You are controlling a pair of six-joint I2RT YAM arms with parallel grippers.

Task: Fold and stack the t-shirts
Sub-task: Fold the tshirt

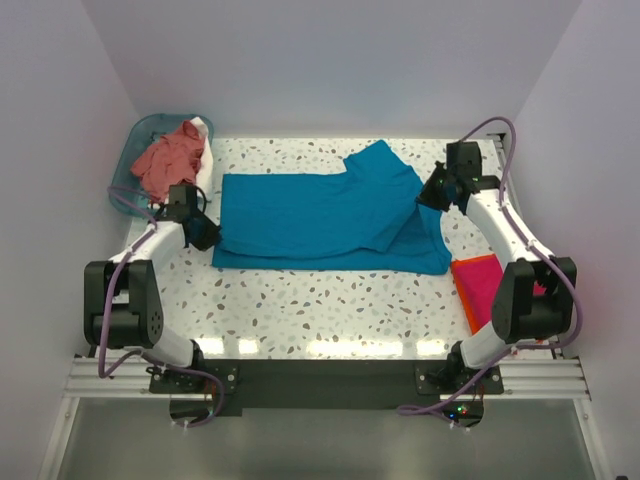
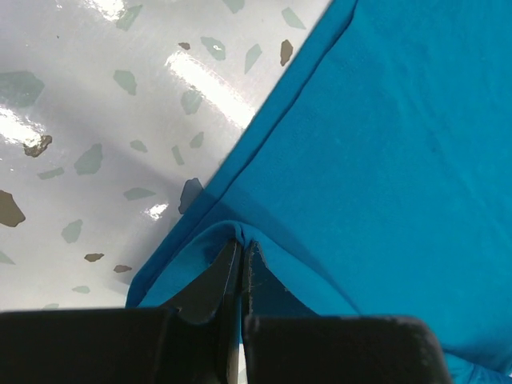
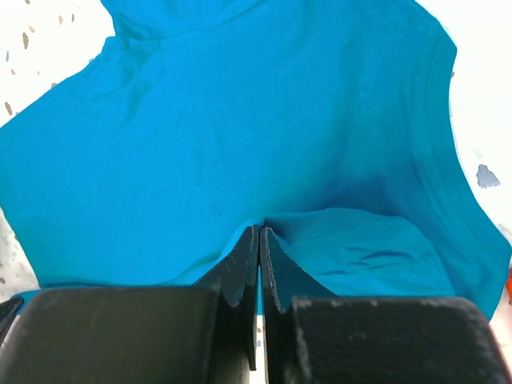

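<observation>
At opposite edges, left end effector (image 2: pixel 242 244) and right end effector (image 3: pixel 262 230) pinch the teal-blue t-shirt (image 1: pixel 320 215).

From above, the pink shirt (image 1: pixel 485 290) and the orange shirt (image 1: pixel 467 305) under it are half covered by the right arm (image 1: pixel 520 290), so no telling how they lie. The white shirt (image 1: pixel 204 135) in the basket (image 1: pixel 128 165) is mostly buried behind the salmon shirt (image 1: pixel 168 160). The left gripper (image 1: pixel 200 232) and right gripper (image 1: pixel 432 195) are just dark lumps from up there, jaws too small to read. On the left wrist view the teal shirt (image 2: pixel 384 160) runs off the right and bottom edges, and on the right wrist view off the top and left. Both sets of tips bury themselves in a fold, hiding whatever's pinched. There's an orange sliver (image 3: pixel 509 288) at the right wrist view's edge, too tiny to identify.
</observation>
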